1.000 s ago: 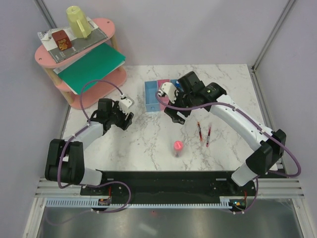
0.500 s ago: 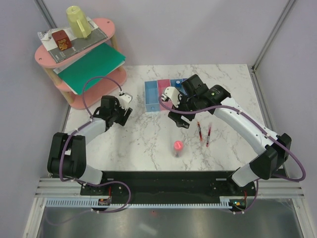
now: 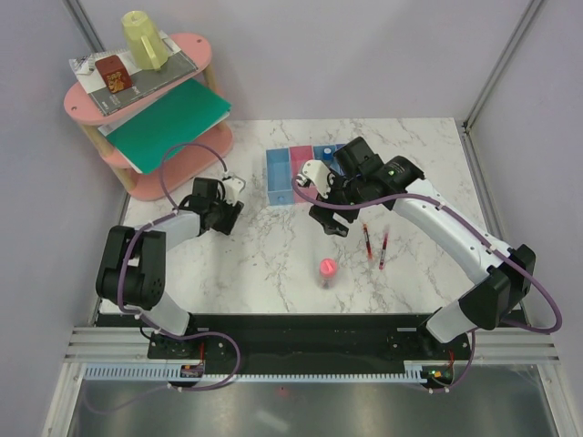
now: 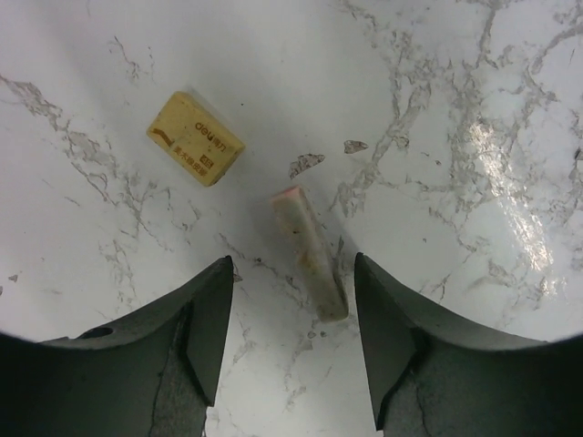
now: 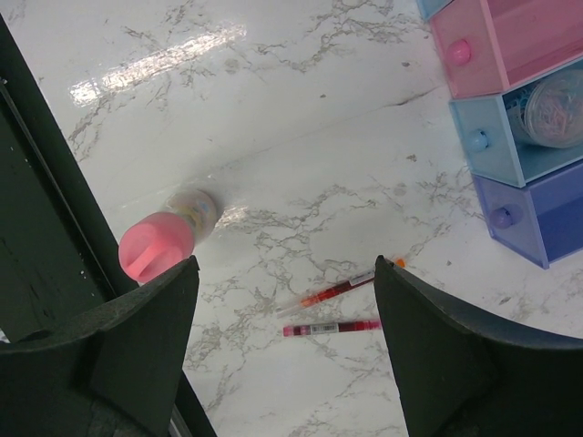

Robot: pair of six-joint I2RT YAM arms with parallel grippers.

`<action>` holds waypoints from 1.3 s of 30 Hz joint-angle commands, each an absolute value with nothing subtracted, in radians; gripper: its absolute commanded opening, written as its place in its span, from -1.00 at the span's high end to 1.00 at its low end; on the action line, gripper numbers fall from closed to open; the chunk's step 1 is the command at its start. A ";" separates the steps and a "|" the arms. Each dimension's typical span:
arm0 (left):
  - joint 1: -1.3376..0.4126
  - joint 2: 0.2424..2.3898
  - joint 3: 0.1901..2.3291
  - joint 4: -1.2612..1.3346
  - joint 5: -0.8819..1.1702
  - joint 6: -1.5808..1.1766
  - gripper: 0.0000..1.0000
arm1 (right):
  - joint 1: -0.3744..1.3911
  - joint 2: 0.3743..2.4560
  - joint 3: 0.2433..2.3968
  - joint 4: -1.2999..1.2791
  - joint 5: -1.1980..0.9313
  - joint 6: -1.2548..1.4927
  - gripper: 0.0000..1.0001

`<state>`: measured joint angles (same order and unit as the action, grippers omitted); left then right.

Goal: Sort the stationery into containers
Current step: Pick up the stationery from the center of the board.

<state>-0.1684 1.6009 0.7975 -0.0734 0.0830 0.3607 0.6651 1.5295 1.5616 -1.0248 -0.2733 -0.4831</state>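
Observation:
Two small tan blocks lie on the marble under my left gripper. A yellow printed block is ahead on the left. The near end of a pale long block reaches between the open fingers, close to the right one and gripped by neither. My right gripper hangs open above two red pens, with a pink-capped tube upright to their left. The joined containers stand just behind the right gripper. The left gripper is to their left.
A round clear jar lies in the light blue bin, between the pink bin and the purple bin. A pink shelf at the back left carries a yellow cup, a brown box and a green board.
The left arm's elbow has swung back while its gripper stays over the blocks, with the jaws a little narrower. The right gripper moved slightly toward the pens, then held still.

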 commanded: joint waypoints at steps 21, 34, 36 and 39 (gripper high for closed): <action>-0.198 1.497 0.877 -0.175 0.132 0.330 0.96 | 0.713 1.428 1.313 -1.071 -0.322 -0.565 -0.80; -0.207 1.403 0.992 -0.173 0.236 0.376 0.96 | 0.775 1.451 1.292 -1.066 -0.409 -0.538 -0.83; -0.218 1.417 1.023 -0.167 0.247 0.374 0.96 | 0.785 1.457 1.279 -1.055 -0.420 -0.529 -0.83; -0.238 1.456 1.077 -0.150 0.261 0.373 0.96 | 0.808 1.479 1.267 -1.036 -0.430 -0.514 -0.83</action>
<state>-0.2115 1.4181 0.9890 -0.1879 0.2111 0.3435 0.7811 1.4658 1.2884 -1.0668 -0.3767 -0.5343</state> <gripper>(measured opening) 0.061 0.913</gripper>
